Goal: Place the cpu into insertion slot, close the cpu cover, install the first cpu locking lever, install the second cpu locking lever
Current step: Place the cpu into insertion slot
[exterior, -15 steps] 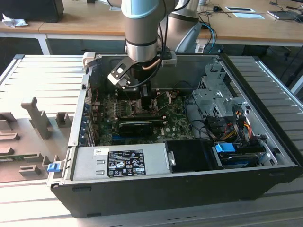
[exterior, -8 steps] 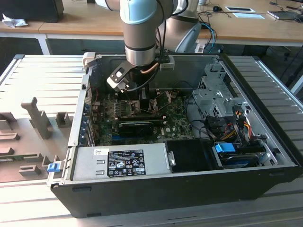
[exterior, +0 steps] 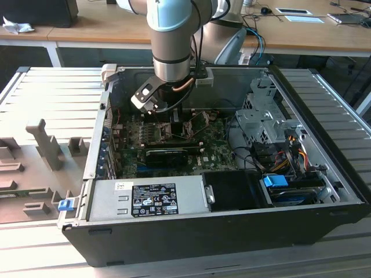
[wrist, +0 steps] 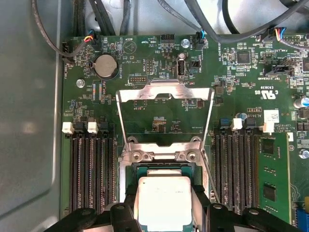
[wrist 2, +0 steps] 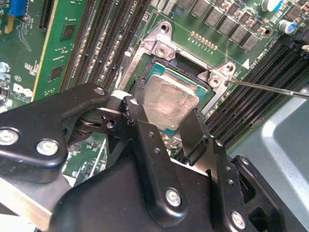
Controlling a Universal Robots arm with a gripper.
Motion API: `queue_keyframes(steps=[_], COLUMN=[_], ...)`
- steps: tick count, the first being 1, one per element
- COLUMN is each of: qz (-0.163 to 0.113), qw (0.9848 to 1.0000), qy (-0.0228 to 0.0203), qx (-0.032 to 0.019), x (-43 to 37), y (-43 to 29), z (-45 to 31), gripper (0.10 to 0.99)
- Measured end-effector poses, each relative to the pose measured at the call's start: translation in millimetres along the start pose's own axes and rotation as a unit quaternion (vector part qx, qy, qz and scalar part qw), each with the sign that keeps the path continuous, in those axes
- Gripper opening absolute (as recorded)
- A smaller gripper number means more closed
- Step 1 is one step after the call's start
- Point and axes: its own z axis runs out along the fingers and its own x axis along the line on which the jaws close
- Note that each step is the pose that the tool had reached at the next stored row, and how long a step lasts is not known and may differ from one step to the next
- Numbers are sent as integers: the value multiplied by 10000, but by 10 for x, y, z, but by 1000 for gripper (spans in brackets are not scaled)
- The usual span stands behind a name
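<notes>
Second wrist view: fingers (wrist 2: pixel 140 125) clamp the cpu (wrist 2: pixel 171 102) by opposite edges over the open insertion slot (wrist 2: pixel 155 66).

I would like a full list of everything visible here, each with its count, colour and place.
computer case: one, black, open, on the slatted grey table.
power supply: one, silver-grey, along the case's near wall in the exterior view.
motherboard: one, green, on the case floor.
insertion slot: one, dark, mid-motherboard.
cpu: one, silver-grey, at the slot.
cpu cover: one, silver-grey, swung open from the slot.
locking levers: two, thin metal rods, one on each side of the slot.
memory slots: two banks, black, flanking the slot.
coin battery: one, silver, beyond the open cover.
arm: one, light blue and grey, reaching into the case.
gripper: one, black, shut on the cpu's opposite edges.
</notes>
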Motion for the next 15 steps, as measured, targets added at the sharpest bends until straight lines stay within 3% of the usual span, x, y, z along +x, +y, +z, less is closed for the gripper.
queue_keyframes(steps=[1,2,6,13,15], qz=[0,0,2,3,4], qw=[10000,10000,10000,10000,10000], qy=[0,0,2,1,1], qx=[0,0,0,0,0], x=[0,0,1,4,5], y=[0,0,2,15,20], z=[1,1,-26,-173,-228], gripper=[537,604,604,604,459])
